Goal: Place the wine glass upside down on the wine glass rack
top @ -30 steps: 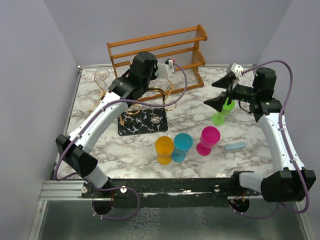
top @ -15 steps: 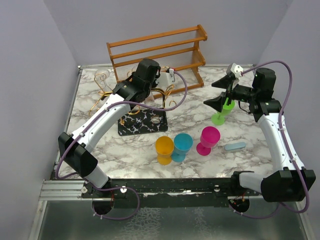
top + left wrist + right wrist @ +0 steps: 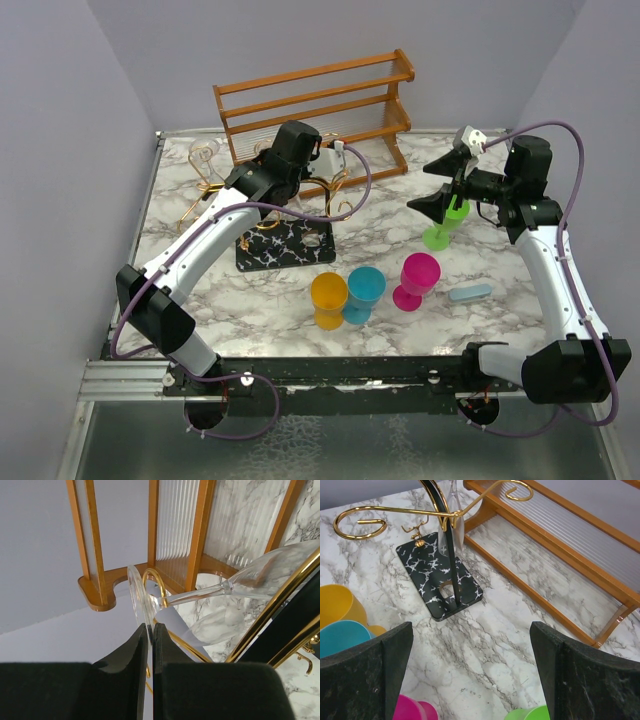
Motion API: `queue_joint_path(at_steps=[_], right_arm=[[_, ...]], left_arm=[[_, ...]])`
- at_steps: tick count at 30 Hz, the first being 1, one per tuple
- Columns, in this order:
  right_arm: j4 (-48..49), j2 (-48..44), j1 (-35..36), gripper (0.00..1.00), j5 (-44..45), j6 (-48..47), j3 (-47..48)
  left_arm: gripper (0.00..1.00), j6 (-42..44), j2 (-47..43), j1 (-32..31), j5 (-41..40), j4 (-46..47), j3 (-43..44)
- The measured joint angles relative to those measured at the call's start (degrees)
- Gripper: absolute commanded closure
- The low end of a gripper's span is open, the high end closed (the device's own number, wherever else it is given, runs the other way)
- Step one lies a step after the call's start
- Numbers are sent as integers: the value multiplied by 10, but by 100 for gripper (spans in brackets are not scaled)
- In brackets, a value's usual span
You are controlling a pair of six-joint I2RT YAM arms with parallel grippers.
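In the left wrist view our left gripper point(image 3: 148, 630) is clenched on the foot rim of the clear wine glass point(image 3: 270, 572), which lies sideways, stem beside a gold scroll of the wine glass rack point(image 3: 280, 600). We judge it light, slick and fragile, best held by foot or stem. At the right of the top view, our right gripper point(image 3: 438, 188) hangs released.

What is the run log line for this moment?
left gripper: shut on foot of wine glass | stem: at gold hook of wine glass rack | right gripper: open, empty
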Motion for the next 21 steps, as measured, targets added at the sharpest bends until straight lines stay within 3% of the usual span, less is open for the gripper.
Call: queue_joint_path(at_steps=[21], right_arm=[[2,4,0,0,0,2,-5]], left_arm=[[100,-5,0,0,-53,-3,0]])
